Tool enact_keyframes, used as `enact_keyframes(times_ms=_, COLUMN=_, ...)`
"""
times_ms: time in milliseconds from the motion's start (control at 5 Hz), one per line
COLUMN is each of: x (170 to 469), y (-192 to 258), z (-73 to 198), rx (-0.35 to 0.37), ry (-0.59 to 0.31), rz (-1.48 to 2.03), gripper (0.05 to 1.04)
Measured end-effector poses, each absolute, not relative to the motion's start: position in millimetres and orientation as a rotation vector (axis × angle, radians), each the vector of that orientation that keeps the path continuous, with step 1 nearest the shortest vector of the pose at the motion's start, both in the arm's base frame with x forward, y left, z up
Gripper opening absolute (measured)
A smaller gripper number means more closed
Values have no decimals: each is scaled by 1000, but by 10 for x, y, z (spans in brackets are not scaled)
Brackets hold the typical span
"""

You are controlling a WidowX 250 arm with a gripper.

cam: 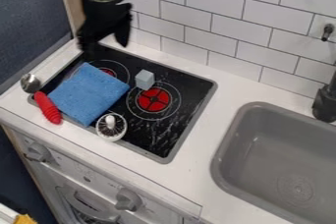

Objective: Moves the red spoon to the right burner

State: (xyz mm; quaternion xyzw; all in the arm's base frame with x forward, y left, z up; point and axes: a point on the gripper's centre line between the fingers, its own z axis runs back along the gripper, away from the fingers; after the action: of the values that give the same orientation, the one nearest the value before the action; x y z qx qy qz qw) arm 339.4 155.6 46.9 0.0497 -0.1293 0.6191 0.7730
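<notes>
The black gripper (103, 42) hangs at the upper left, above the back left corner of the stove, its two fingers spread open with nothing visible between them. Down and to the left of it lies the red spoon (48, 108), its red handle at the stove's front left edge and its metal bowl (29, 83) on the white counter. The handle is close beside a blue cloth. The right burner (154, 99) shows a red centre within pale rings, with no spoon on it.
The blue cloth (89, 93) covers much of the left burner. A grey block (145, 79) stands behind the right burner, and a round white-rimmed object (111, 126) sits at the front edge. At right are the sink (225, 144) and black faucet (325, 102).
</notes>
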Motion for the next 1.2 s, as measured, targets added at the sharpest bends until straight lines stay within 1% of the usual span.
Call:
enact_keyframes(times_ms=200, x=3150, y=1772, z=294, rx=183, ry=-283, rz=1290, gripper=1001)
enact_keyframes(times_ms=400, x=2907, y=2031, z=282, rx=233, ry=-319, rz=1236, gripper=1001)
enact_keyframes(times_ms=600, x=2702, y=2233, z=209, rx=235, ry=-309, rz=1195, gripper=1001)
enact_keyframes(times_ms=800, x=2565, y=2391, z=159, rx=250, ry=-289, rz=1195, gripper=1001)
enact_keyframes(times_ms=1000, x=2493, y=2399, z=8, rx=249, ry=-232, rz=1183, gripper=1001)
enact_keyframes(times_ms=1200, x=2519, y=2325, z=-101, rx=189, ry=-165, rz=1154, gripper=1001)
